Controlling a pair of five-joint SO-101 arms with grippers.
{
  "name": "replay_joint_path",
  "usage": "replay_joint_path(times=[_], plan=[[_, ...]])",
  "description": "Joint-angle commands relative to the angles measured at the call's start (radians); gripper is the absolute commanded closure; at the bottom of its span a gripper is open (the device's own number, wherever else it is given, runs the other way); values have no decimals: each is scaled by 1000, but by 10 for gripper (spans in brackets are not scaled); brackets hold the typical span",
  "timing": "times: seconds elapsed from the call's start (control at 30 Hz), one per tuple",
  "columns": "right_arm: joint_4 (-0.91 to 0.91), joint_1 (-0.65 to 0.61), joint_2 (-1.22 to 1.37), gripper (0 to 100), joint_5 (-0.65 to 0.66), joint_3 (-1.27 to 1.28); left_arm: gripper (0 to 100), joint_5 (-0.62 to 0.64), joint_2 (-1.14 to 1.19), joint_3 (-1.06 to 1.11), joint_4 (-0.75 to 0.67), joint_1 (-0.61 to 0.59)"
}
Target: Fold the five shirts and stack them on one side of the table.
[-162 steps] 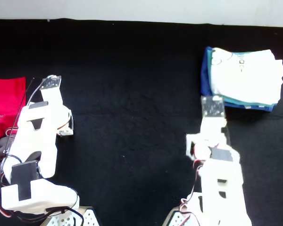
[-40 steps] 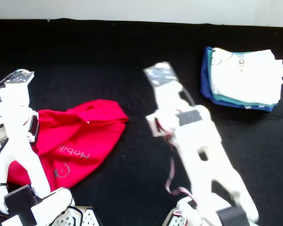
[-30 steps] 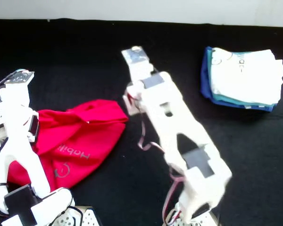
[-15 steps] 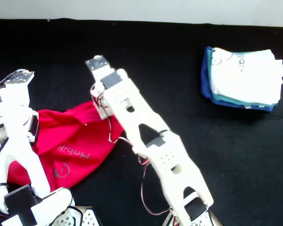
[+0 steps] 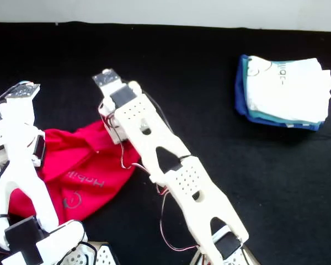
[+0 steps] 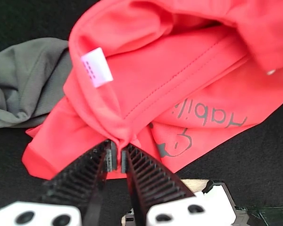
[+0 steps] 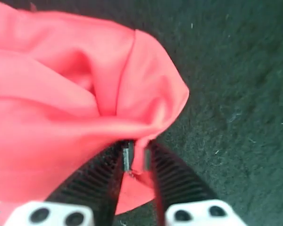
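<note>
A crumpled red shirt (image 5: 83, 160) lies at the left of the black table, between the two arms. My left gripper (image 6: 118, 159) is shut on a fold of the red shirt (image 6: 179, 80), close to its white label (image 6: 96, 67). The right arm (image 5: 154, 149) stretches diagonally across the table to the shirt's far right corner. There my right gripper (image 7: 136, 161) is shut on the hem of the red shirt (image 7: 61, 84). A stack of folded shirts (image 5: 284, 91), white on top of teal and blue, rests at the far right.
A grey shirt (image 6: 23, 84) lies bunched beside the red one, at the left arm's side. The left arm (image 5: 16, 143) stands over the red shirt's left part. Bare black table (image 5: 254, 182) spreads between the red shirt and the folded stack.
The red shirt was pulled in from the table's left edge. The right arm swung from below the folded stack across to the shirt's right corner and closed on it, nudging that corner left.
</note>
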Motion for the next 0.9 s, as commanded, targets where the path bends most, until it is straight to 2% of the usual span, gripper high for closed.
replay_joint_path(times=[0.0,0.17,0.27,0.4,0.63,0.87], plan=[[33,44,-18,992,-9,-137,992,-6,-2,-2,-9,-4],[41,159,-19,992,-5,-289,992,-5,-2,-10,-12,4],[42,245,-21,992,-5,-363,992,-2,-10,-16,-89,4],[42,361,-88,993,21,-420,992,103,-8,-133,-127,22],[42,519,-321,993,141,-418,992,198,-10,-484,9,239],[36,641,-507,993,196,-418,992,203,-10,-843,100,412]])
